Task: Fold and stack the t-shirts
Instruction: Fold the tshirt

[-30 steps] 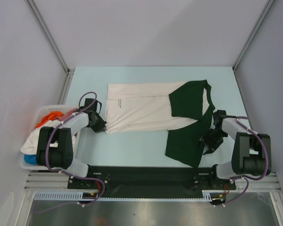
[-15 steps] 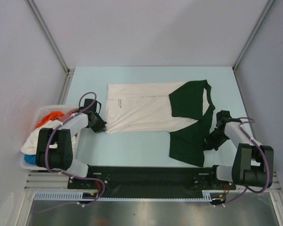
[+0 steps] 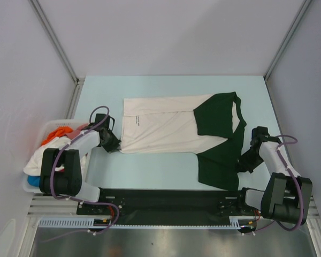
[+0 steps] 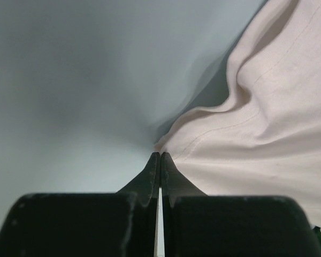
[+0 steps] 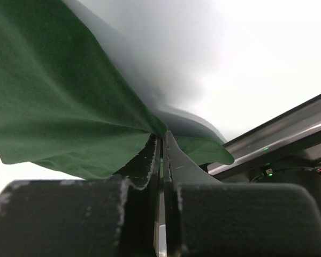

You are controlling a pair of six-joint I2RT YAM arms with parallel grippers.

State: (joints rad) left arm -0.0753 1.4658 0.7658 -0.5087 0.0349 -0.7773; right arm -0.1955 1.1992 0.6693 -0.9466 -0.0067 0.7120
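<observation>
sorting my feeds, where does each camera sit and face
Top external: above and behind, looking down on table and t-shirt; left arm and right arm show.
Left wrist: on left arm, facing the cream hem; left gripper shows, pinching it.
Right wrist: on right arm, facing the green part; right gripper shows, pinching it.
Shared: all three see that t-shirt.

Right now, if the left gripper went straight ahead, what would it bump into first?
The table top. The left gripper is shut on the cream t-shirt's corner, but bare table lies straight ahead, with the rest of that cloth off to the right.
</observation>
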